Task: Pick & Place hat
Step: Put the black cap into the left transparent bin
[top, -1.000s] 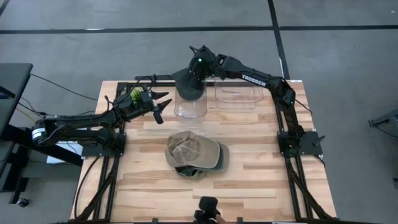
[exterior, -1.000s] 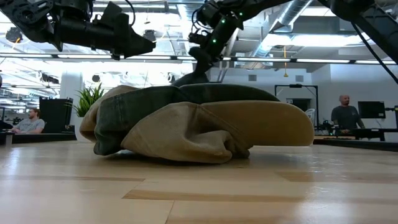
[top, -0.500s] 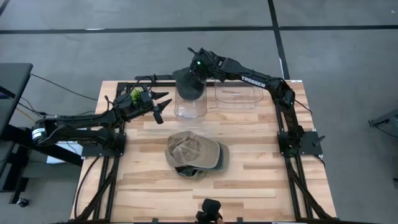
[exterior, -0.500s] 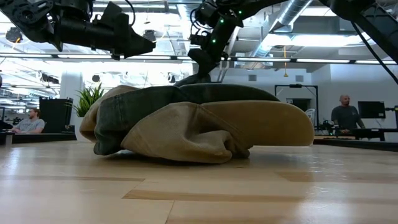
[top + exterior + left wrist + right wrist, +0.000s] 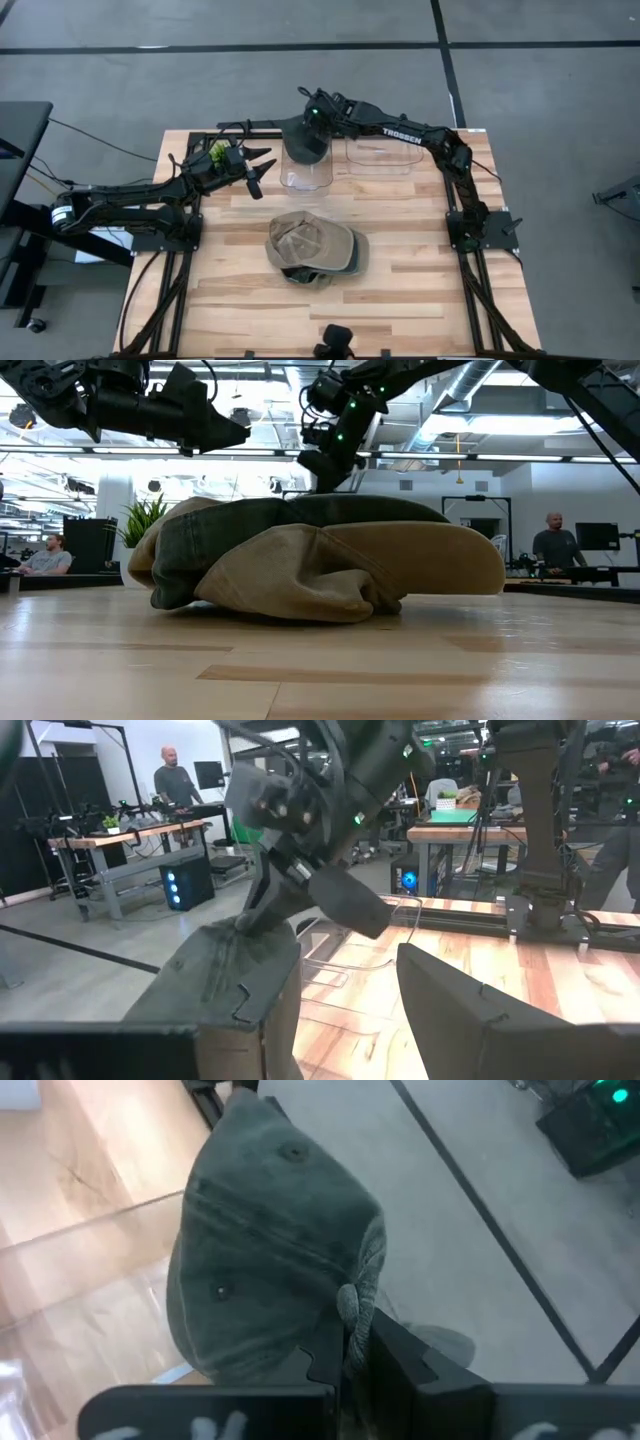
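This is a robotics lab or open workshop hall: a pale butcher-block wooden table (image 5: 400, 240) on grey concrete floor (image 5: 560, 90), exposed ceiling ducts (image 5: 470, 385), wooden workbenches with monitors (image 5: 150, 825) at ten o'clock, and people at desks (image 5: 45, 555) beyond.

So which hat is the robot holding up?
The dark grey hat, pinched in the right pincer above the clear bin. The tan-and-green hat lies on the table.

A potted plant (image 5: 146, 517) and seemingly two people (image 5: 548, 540) occupy the room behind.
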